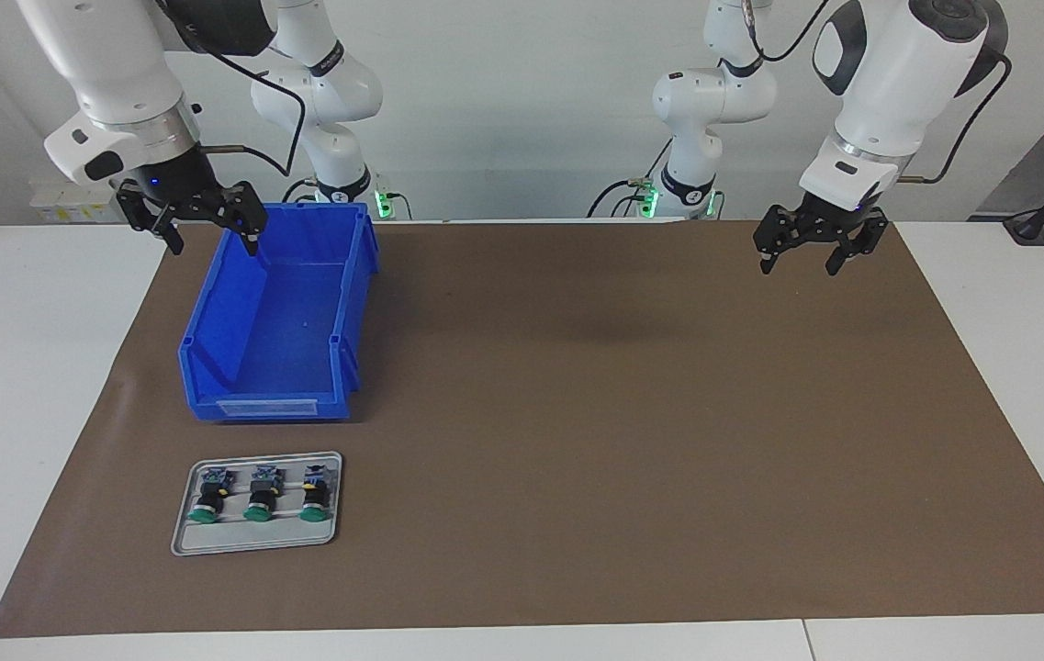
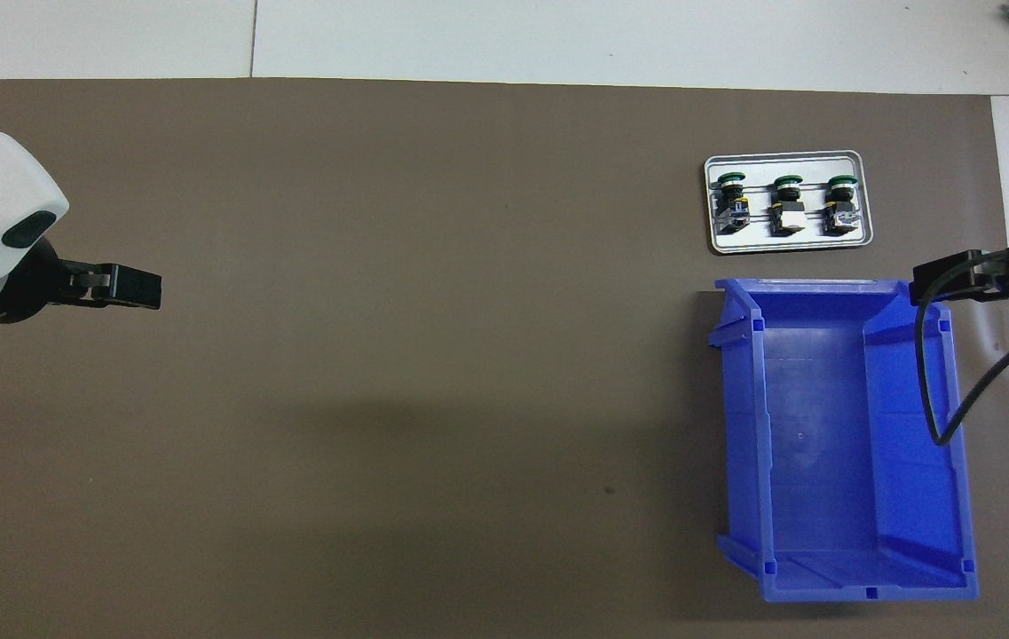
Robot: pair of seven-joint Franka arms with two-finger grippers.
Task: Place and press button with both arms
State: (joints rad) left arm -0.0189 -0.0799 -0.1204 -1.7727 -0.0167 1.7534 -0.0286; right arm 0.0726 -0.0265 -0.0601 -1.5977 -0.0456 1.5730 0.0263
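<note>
A white desk (image 1: 44, 386) carries a brown mat (image 1: 595, 441), with a pale wall at the robots' end. Nothing is picked up yet, so the task looks to be at its very start: both arms hang raised and waiting.

The right claw (image 1: 209, 229) hovers over the tray-side rim of the bin (image 1: 338, 303), fingers apart and holding nothing. The left claw (image 1: 804, 257) hangs over bare mat at the left arm's end, fingers likewise apart and empty.

The next move probably falls to the right arm: carry its claw past the bin, out over the tray (image 1: 209, 540), come down on one button and close on its black body without knocking the neighbours.

The bin, blue and open-topped, is empty. The tray, a shallow grey one, lies just farther from the robots than the bin. It holds three buttons (image 1: 258, 496) lying side by side, green caps pointing away from the robots.
</note>
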